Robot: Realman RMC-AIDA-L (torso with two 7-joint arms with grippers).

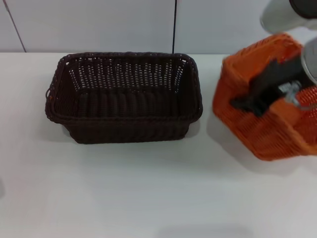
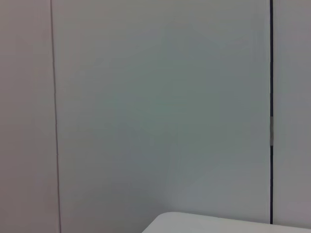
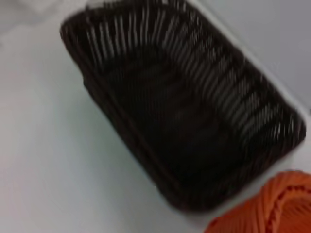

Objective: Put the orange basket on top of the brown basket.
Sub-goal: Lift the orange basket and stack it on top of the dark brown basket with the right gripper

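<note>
The brown basket [image 1: 126, 99] stands upright and empty on the white table, left of centre. It also fills the right wrist view [image 3: 184, 121]. The orange basket [image 1: 247, 129] is at the right, tilted and apart from the brown one, with a shadow under it. My right gripper [image 1: 255, 101] has its black fingers closed over the orange basket's rim and holds it. A corner of the orange basket shows in the right wrist view [image 3: 272, 208]. My left gripper is out of view; its wrist view shows only wall and a table corner [image 2: 218, 224].
The white table [image 1: 148, 198] stretches in front of and to the left of the baskets. A pale panelled wall [image 1: 99, 25] with a dark vertical seam [image 1: 174, 25] stands right behind the brown basket.
</note>
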